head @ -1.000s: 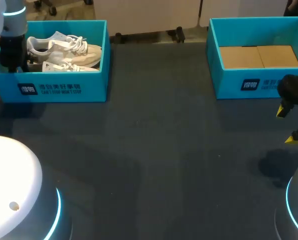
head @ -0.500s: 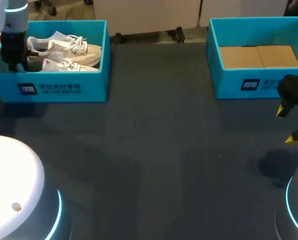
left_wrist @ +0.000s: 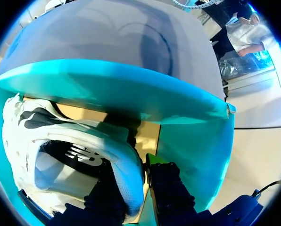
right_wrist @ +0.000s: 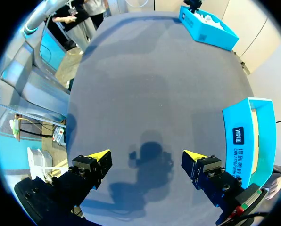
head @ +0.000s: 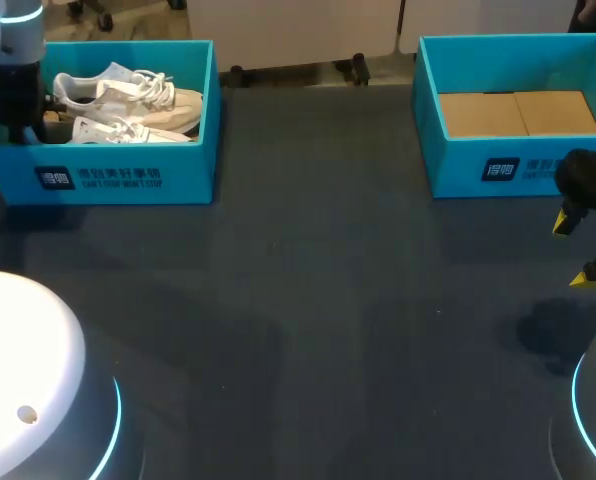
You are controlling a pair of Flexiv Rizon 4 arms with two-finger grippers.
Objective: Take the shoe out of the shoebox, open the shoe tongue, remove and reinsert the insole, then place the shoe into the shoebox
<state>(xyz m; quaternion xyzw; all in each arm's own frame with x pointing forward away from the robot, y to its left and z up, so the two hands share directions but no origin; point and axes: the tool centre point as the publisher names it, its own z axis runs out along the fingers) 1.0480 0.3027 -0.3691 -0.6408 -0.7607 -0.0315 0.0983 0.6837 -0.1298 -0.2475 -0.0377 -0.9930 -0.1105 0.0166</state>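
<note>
Two white sneakers lie in the left blue shoebox: one at the back and one nearer the front. My left gripper reaches down into that box's left end. In the left wrist view my left gripper is shut on the heel collar of a white shoe, one finger inside the heel and one outside, close to the box wall. My right gripper hangs open over the bare table in front of the right shoebox. Nothing is between the fingers of my right gripper.
The right blue box holds only brown cardboard on its floor, and its printed wall stands beside my right gripper. The left box shows far across the dark grey table.
My left arm has shifted a little toward the box's left end and the near shoe has slid slightly with it. Its fingers have narrowed a bit. The right arm has not moved.
</note>
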